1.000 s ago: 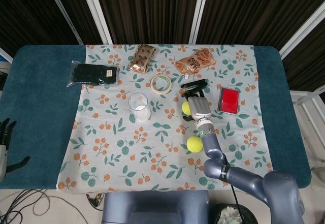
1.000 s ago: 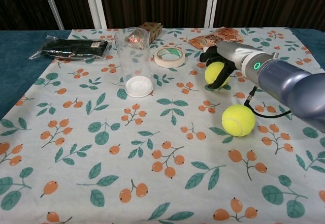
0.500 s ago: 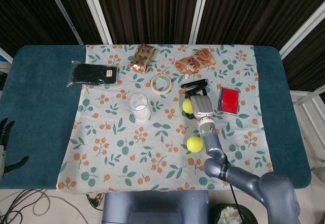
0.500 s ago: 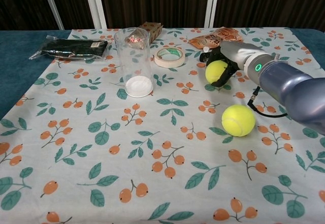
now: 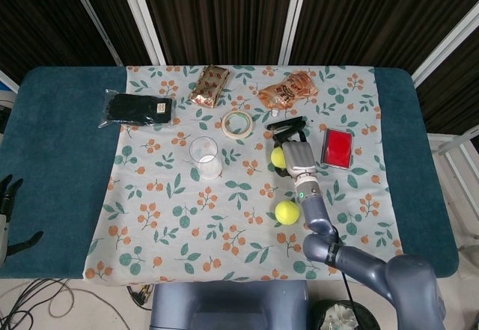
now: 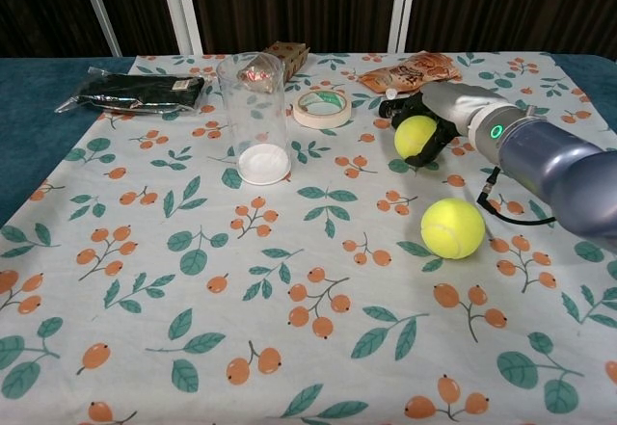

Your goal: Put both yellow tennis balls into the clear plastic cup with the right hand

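My right hand (image 5: 294,150) (image 6: 445,107) grips one yellow tennis ball (image 5: 278,156) (image 6: 415,136) just above the flowered cloth, right of centre. The second yellow ball (image 5: 286,211) (image 6: 452,227) lies loose on the cloth, nearer me and just beside my right forearm. The clear plastic cup (image 5: 204,156) (image 6: 254,117) stands upright and holds nothing, well to the left of the held ball. My left hand (image 5: 7,210) shows only in the head view, at the far left edge over the table, fingers apart and holding nothing.
A tape roll (image 5: 238,123) (image 6: 320,108) lies between cup and hand, slightly further back. A red box (image 5: 337,147) sits right of the hand. An orange snack bag (image 5: 288,89), a brown packet (image 5: 209,84) and a black package (image 5: 138,109) line the far side.
My right hand with the ball in its grip has shifted slightly to the right. The loose ball and the cup have not moved.
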`<state>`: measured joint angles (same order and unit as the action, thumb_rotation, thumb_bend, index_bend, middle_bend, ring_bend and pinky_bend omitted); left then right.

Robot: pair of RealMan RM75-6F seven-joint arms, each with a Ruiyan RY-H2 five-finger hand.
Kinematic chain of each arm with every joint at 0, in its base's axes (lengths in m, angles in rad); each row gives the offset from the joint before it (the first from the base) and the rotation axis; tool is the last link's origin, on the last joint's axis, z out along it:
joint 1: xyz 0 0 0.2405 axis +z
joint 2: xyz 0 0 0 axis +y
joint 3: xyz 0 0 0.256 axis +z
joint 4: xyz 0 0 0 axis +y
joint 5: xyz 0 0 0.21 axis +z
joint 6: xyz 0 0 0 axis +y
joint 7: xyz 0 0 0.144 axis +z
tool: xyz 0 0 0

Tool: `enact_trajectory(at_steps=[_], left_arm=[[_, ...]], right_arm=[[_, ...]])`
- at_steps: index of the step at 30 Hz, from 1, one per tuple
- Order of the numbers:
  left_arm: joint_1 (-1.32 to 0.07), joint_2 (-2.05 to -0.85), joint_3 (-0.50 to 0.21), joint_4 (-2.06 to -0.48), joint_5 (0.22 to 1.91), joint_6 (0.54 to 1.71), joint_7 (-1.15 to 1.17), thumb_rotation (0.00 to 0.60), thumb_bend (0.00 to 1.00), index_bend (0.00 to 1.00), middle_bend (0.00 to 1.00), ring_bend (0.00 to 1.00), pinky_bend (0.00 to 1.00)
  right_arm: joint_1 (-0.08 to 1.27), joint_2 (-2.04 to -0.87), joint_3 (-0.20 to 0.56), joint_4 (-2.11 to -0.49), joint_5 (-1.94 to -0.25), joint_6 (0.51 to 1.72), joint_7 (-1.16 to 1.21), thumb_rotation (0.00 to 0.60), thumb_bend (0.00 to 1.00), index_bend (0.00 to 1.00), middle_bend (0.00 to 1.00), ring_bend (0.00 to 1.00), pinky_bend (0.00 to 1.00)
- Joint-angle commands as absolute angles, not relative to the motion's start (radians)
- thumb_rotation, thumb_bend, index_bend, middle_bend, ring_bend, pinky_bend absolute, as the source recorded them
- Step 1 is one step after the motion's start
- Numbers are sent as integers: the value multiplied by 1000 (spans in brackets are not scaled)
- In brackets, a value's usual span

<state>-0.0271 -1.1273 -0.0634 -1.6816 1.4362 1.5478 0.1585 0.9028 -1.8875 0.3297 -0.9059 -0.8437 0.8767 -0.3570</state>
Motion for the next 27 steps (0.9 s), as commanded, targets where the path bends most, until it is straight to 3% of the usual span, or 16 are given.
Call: enact_trajectory(at_steps=[1, 7, 14, 20, 27], left_arm=[[-26, -1124, -67, -1681, 1431, 1550, 151, 600, 0, 98, 0, 0, 0], [-26, -1124, -67, -1682, 1430, 1549, 151, 600, 0, 99, 0, 0, 0], [-19, -1115, -69, -1689, 1433, 1562, 138, 600, 0, 100, 0, 0, 0], [-19, -1111, -70, -1688, 1431, 1558, 130, 600, 0, 100, 0, 0, 0], [-21, -1112, -65, -1689, 1435, 1550, 132, 600, 0, 100, 0, 0, 0]], right_arm=[[898, -1859, 340, -945, -866, 892, -345, 600, 478, 426, 415, 643, 0], [886, -1782, 360, -1063, -883, 910, -346, 600, 477, 426, 415, 650, 0], [915, -1607, 460, -1285, -853, 913, -372, 600, 477, 432, 415, 650, 0], [953, -1529, 526, -1386, -767, 883, -380, 600, 477, 432, 415, 650, 0], [1007, -1494, 528, -1495, -721, 883, -409, 600, 478, 432, 415, 649, 0]])
